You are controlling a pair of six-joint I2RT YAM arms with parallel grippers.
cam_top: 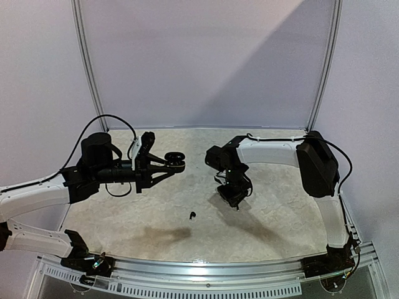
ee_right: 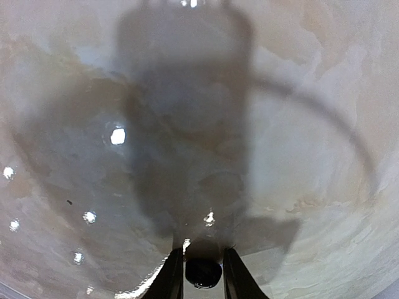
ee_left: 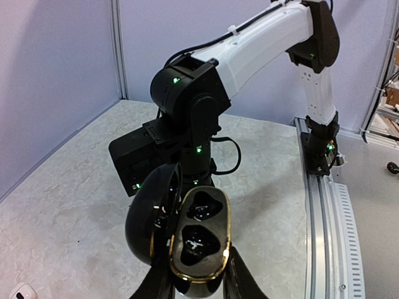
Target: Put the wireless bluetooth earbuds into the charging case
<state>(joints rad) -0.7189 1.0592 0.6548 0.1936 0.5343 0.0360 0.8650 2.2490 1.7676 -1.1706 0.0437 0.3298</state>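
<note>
My left gripper (cam_top: 169, 164) (ee_left: 198, 279) is shut on the base of an open black charging case (ee_left: 198, 240) with a gold rim. It holds the case above the table, lid (ee_left: 148, 215) swung to the left. Both cavities look dark, and I cannot tell whether they hold anything. My right gripper (cam_top: 233, 199) (ee_right: 203, 266) points down at the table right of centre and is closing on a small black earbud (ee_right: 203, 273). A second black earbud (cam_top: 192, 215) lies on the table between the arms. The white and silvery-grey buds are out of view.
The right arm's wrist (ee_left: 187, 93) hangs just beyond the held case in the left wrist view. A small white object (ee_left: 22, 291) lies on the table at that view's bottom left. The metal rail (cam_top: 206, 269) runs along the table's near edge.
</note>
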